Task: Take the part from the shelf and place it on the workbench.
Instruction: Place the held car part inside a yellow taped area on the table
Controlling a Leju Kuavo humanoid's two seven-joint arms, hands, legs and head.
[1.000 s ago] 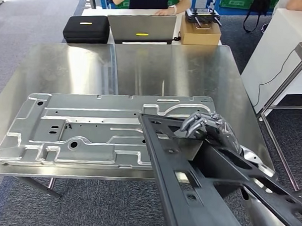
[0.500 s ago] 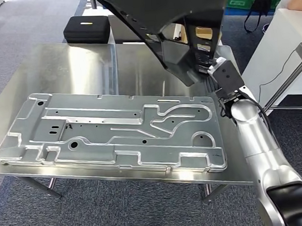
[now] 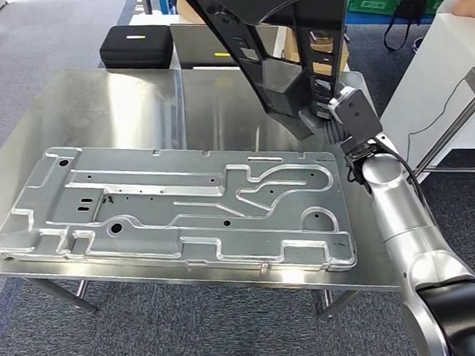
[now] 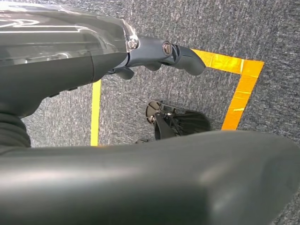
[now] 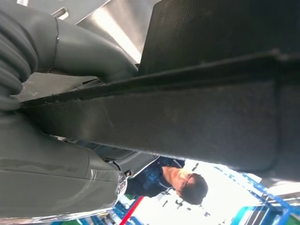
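Black part gripped by right hand above workbench — beyond metal panel, left hand's grasp unclear.

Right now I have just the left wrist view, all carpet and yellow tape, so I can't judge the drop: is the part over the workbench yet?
Observer: Yes. The black part hangs above the far right of the workbench and appears clear of its surface.
Operator: Which hand has it?
Observer: The right hand grips its lower end, with the arm reaching in from the bench's right edge.
Operator: Anything lying on the bench?
Observer: A large stamped metal panel lies flat across the near half.
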